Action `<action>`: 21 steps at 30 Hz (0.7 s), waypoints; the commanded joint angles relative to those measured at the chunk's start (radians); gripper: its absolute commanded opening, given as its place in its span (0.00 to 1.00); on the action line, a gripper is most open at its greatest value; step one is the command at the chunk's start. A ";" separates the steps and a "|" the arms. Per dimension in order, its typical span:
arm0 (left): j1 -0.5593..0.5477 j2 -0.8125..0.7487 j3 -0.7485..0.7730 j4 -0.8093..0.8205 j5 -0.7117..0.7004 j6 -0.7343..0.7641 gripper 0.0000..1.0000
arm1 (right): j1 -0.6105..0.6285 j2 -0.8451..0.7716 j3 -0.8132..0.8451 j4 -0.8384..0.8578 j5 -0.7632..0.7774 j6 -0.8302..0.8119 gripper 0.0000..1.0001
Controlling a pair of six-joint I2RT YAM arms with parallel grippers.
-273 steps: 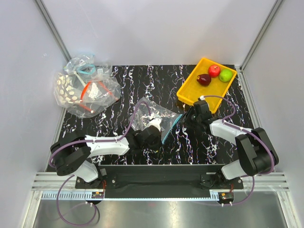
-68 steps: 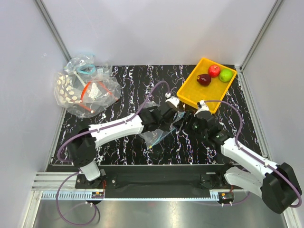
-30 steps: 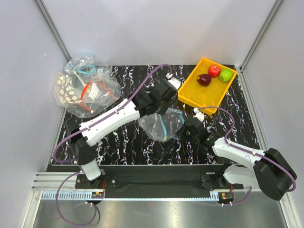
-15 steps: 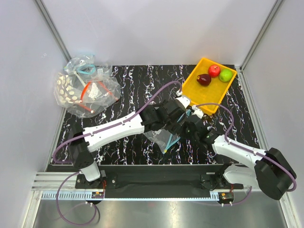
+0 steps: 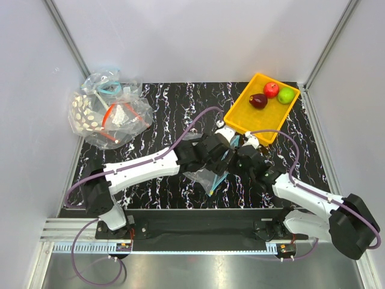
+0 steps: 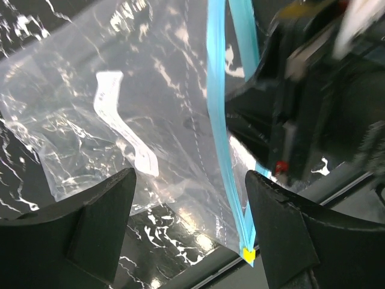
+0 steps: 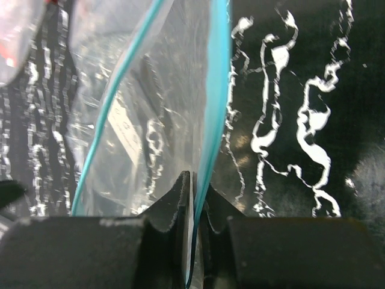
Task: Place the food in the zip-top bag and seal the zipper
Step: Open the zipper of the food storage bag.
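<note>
The zip-top bag (image 5: 201, 174) hangs crumpled at mid-table, its teal zipper (image 5: 220, 173) running down its right side. My right gripper (image 5: 236, 159) is shut on that zipper; in the right wrist view the jaws (image 7: 195, 180) pinch the zipper (image 7: 216, 90) with the bag (image 7: 138, 120) spreading away to the left. My left gripper (image 5: 223, 145) stands open just left of it. Its fingers (image 6: 102, 223) straddle the bag (image 6: 150, 102) and zipper (image 6: 218, 120) without touching. The food lies in the yellow tray (image 5: 246, 117): a maroon fruit (image 5: 258, 100), a red one (image 5: 271, 90) and a green one (image 5: 286, 95).
A heap of other clear bags (image 5: 108, 114) lies at the back left corner. The yellow tray sits at the back right, close behind both grippers. White walls with metal posts enclose the black marbled table (image 5: 156, 108).
The left gripper has opened wide and let go of the bag, rising higher over the table. The bag has sagged toward the near edge, still held by the right gripper.
</note>
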 commanded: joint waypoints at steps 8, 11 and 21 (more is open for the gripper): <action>0.007 -0.102 -0.114 0.186 -0.031 -0.095 0.80 | 0.007 -0.068 -0.002 0.082 -0.005 0.011 0.11; 0.013 -0.099 -0.105 0.188 -0.086 -0.093 0.80 | 0.007 -0.075 -0.007 0.085 -0.015 0.011 0.10; 0.017 0.050 0.023 0.013 -0.229 -0.073 0.54 | 0.005 -0.098 -0.005 0.059 0.004 0.011 0.07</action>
